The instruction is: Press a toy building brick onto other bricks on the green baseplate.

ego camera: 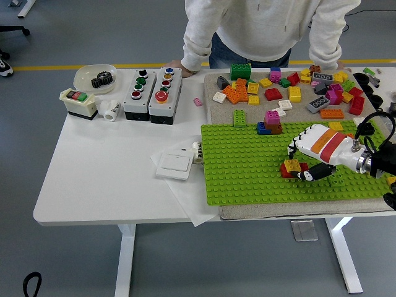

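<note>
**Right hand over the brick stack on the baseplate**

A white table (105,179) stands on a grey floor, and a person in a pale sweatshirt (260,28) leans on its far edge. The right hand (318,151) comes in from the right edge and hovers low over the green baseplate (247,170). Its fingers (296,148) are curled down, with the thumb lower and nearer; whether they grip anything cannot be told. Just left of the fingertips, touching or nearly so, a yellow brick (292,164) sits on top of red bricks (286,172) fixed to the plate. Beyond the hand and to its left stands a small stack of pink, blue and brown bricks (270,122) at the plate's far edge. Further beyond, loose bricks (291,86) lie scattered on a beige mat. Well to the left are two grey button boxes (152,94) and a white switch plate (174,165).
</note>
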Controlling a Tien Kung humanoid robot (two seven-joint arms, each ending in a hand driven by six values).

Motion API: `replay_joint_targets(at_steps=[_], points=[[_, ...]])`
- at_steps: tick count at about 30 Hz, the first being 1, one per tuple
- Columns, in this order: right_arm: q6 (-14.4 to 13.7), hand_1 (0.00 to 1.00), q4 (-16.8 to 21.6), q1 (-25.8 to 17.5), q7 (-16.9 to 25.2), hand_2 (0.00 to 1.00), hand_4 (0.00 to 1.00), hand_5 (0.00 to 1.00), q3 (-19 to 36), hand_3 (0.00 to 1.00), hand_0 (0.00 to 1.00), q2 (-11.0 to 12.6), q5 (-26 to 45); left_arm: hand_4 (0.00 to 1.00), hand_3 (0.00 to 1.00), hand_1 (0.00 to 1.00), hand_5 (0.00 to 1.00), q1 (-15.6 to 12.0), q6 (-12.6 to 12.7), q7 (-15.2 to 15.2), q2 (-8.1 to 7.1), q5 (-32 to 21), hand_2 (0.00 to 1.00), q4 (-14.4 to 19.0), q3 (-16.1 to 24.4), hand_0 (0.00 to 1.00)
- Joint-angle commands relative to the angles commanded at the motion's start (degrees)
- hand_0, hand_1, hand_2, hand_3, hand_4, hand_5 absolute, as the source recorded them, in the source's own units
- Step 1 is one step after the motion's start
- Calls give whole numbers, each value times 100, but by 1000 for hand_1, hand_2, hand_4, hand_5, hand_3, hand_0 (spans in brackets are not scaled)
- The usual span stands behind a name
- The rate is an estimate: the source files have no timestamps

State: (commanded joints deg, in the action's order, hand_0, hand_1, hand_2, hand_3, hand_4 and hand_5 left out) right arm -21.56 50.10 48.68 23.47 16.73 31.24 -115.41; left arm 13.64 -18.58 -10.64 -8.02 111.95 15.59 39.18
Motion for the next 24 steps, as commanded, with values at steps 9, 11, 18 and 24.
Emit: replay_joint_targets(at_steps=[9,11,18,24], points=[[64,560,-22,-8,-72,584,769,469,9,521,508,-48,-30,671,599,760,601,8,-14,-7,-7,-19,734,4,-15,772],[70,560,-15,-9,-75,584,769,469,9,521,508,-46,-29,671,599,760,601,8,-14,-9,-8,-20,734,4,-14,772],[84,561,48,-19,-62,582,772,468,12,522,508,-27,-17,670,599,759,600,10,-15,-9,-9,-9,735,4,-9,769],[86,563,75,-21,-55,583,772,469,17,522,508,-29,-12,670,599,759,600,6,-16,-4,-4,11,735,5,1,770]])
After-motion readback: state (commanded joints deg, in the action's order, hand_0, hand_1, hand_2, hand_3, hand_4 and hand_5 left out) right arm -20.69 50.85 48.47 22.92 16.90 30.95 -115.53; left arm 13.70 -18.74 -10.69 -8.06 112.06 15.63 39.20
